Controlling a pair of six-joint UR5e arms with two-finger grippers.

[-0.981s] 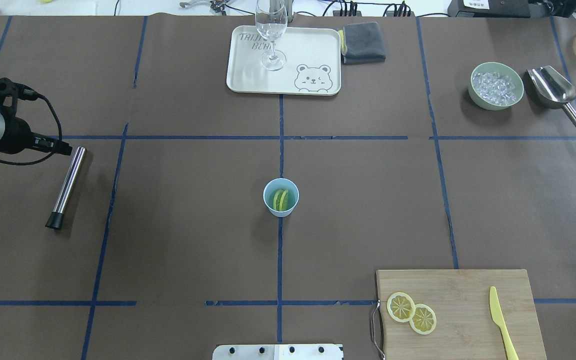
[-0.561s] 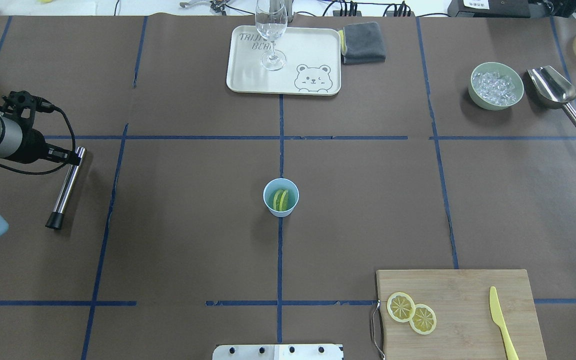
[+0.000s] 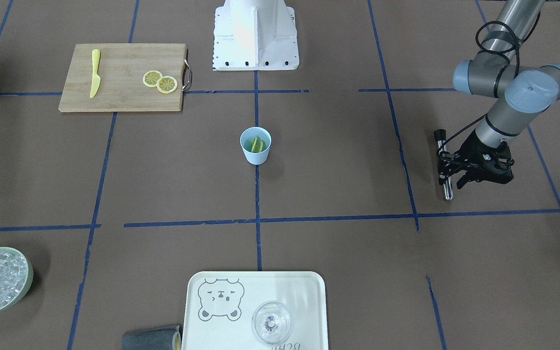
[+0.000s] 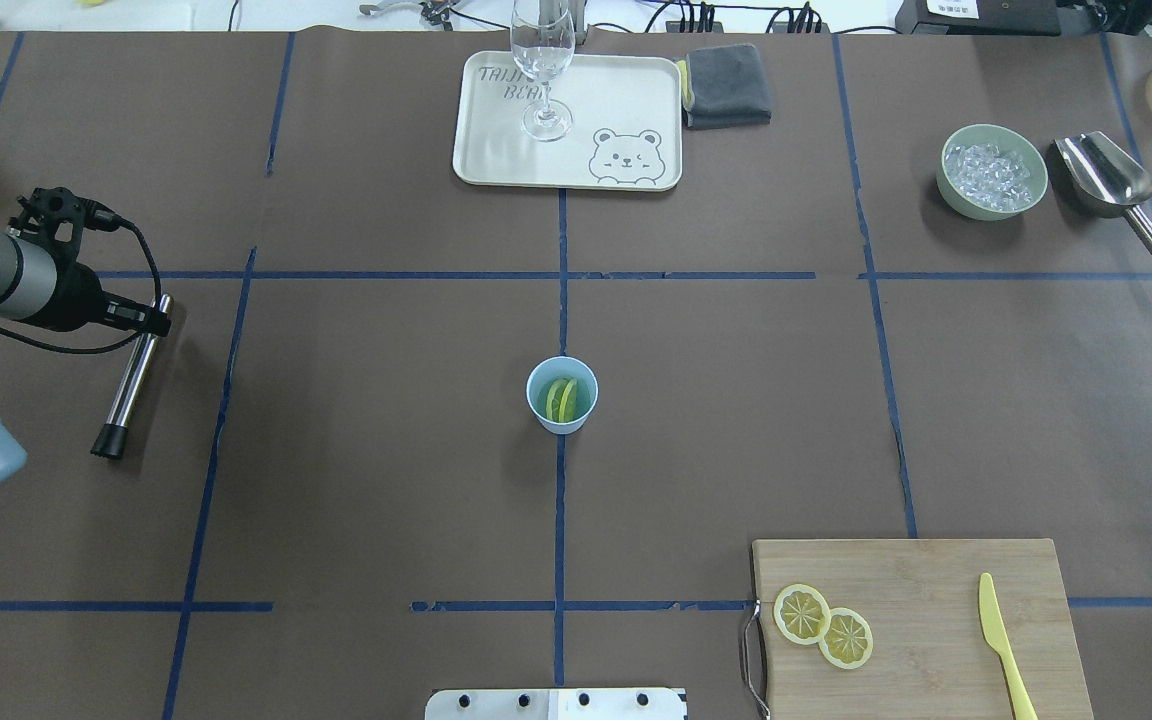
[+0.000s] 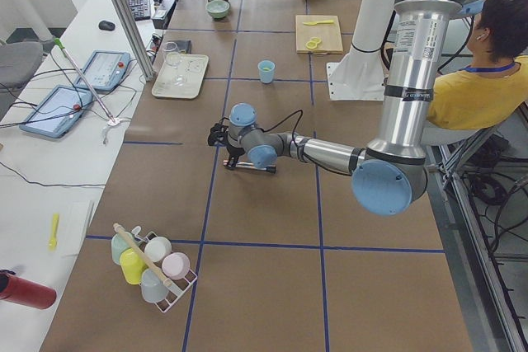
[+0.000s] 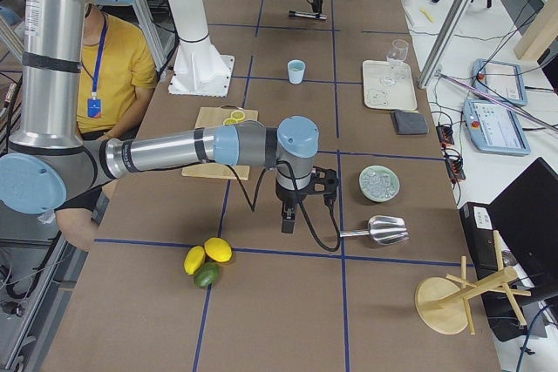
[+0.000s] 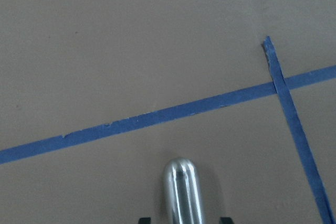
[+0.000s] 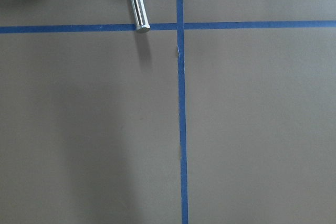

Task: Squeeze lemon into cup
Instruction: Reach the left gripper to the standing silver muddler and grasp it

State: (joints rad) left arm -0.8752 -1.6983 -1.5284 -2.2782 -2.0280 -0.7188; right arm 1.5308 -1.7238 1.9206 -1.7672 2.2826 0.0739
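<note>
Lemon slice [image 4: 562, 400] stands on edge inside the cup [image 4: 562, 424], leaning against the wall. Its thin rim points up and its long line runs roughly from the robot's side toward the far side, the far end tipped a little to the right. The cup sits upright at the middle of the table [image 4: 386, 450], on the centre blue tape line.

Two more slices [image 4: 824, 625] lie flat and overlapping on the cutting board [image 4: 916, 570] at the robot's near right, with a yellow knife [image 4: 1001, 640] well apart from them on the same board.

Far to the left, the left end effector [image 4: 151, 320] is down at the plain end of a steel rod [image 4: 131, 380] that lies on the table, black cap toward the robot. In the wrist view the rod's rounded tip shows between the two fingertips [image 7: 144, 220] with a gap on each side – the fingers are spread and straddle it, not clamped.

The right end effector [image 6: 288, 219] hangs over the table near the handle of a metal scoop [image 4: 1106, 175] – whether it is open or closed I cannot tell. Beside the scoop is a green bowl [image 4: 948, 180] of ice. On the far side a tray [image 4: 626, 90] carries a stemmed glass [image 4: 543, 60], a grey cloth [image 4: 728, 85] just beside it.
</note>
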